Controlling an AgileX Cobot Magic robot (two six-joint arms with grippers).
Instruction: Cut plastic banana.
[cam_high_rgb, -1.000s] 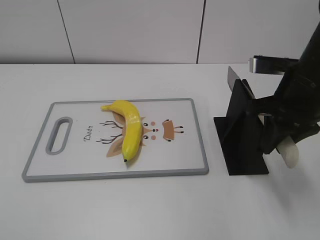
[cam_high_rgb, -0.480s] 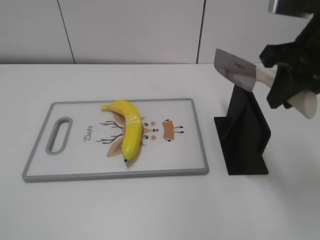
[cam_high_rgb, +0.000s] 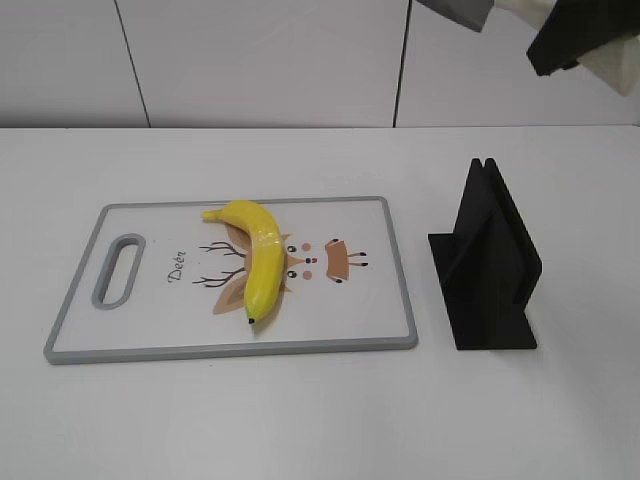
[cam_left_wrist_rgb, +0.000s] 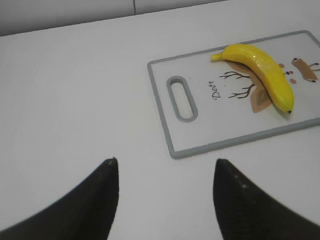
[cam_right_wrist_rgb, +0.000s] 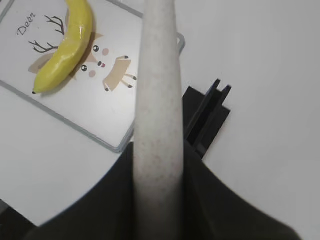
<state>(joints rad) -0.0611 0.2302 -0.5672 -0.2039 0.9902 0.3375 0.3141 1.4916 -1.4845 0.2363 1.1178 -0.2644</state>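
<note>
The plastic banana lies on the grey-rimmed cutting board, black tip toward the front. It also shows in the left wrist view and the right wrist view. My right gripper is at the top right edge of the exterior view, high above the black knife stand. It is shut on the knife's pale handle; a bit of the blade shows at the top edge. My left gripper is open and empty over bare table, left of the board.
The black knife stand is empty and stands right of the board. The board has a handle slot at its left end and a deer print in the middle. A white wall runs behind the table.
My right gripper has drawn the knife out of the stand and lifted it up toward the top of the view. The banana and the board have not moved; the left arm has moved a little.
</note>
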